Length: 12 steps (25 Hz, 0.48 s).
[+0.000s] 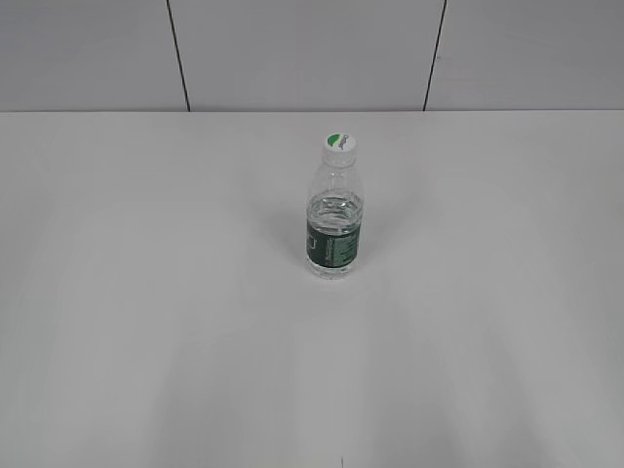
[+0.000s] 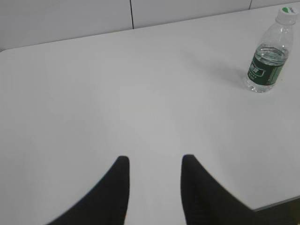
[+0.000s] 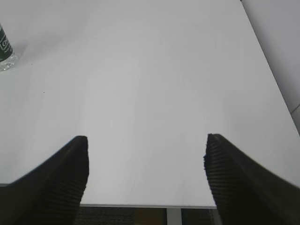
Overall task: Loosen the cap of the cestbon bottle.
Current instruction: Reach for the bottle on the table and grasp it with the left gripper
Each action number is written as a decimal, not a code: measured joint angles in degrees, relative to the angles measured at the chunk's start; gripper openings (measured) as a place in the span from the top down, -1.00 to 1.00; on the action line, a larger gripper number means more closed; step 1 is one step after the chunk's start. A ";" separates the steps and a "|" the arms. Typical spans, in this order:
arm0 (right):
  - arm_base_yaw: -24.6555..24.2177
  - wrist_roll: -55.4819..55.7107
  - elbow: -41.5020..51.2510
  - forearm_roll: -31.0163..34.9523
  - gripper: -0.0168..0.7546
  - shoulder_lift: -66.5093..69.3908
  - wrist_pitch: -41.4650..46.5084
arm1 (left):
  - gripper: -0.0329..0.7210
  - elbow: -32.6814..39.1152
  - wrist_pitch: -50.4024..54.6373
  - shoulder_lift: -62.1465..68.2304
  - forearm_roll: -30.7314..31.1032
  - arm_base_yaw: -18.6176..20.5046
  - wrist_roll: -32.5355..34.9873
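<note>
Clear plastic and a dark green label band mark the cestbon bottle [image 1: 334, 216], which stands upright a little above the middle of the exterior frame on the white desk [image 1: 146, 312]. Water fills roughly its lower half. The cap [image 1: 339, 144] sits on the neck, white with a green patch on its top, and nothing touches it.

In the left wrist view the bottle [image 2: 269, 55] appears at the upper right of the frame, upright, with the cap [image 2: 286, 12] almost at the top edge. The left claw [image 2: 154, 161] sits at the bottom centre of that frame, well apart from the bottle; its two dark fingers [image 2: 117, 187] stand with a moderate gap between them and hold nothing.

In the right wrist view only the base and a sliver of the green label of the bottle [image 3: 4, 51] show at the upper left edge. The right claw [image 3: 146, 140] is at the bottom of that frame with its ribbed dark fingers [image 3: 234, 178] spread wide, empty, over the near edge of the desk [image 3: 150, 70].

Neither arm shows in the exterior view. Pale wall panels [image 1: 302, 49] with dark seams run behind the desk.
</note>
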 joint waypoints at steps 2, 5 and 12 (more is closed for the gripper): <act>0.00 0.00 0.00 0.00 -0.56 0.00 0.00 | 0.28 0.00 0.00 0.00 0.00 0.00 0.00; 0.00 0.00 0.00 0.00 -0.56 0.00 0.00 | 0.28 0.00 0.00 0.00 0.00 0.00 0.00; 0.00 0.00 0.00 0.00 -0.56 0.00 0.00 | 0.28 0.00 0.00 0.00 0.00 0.00 0.00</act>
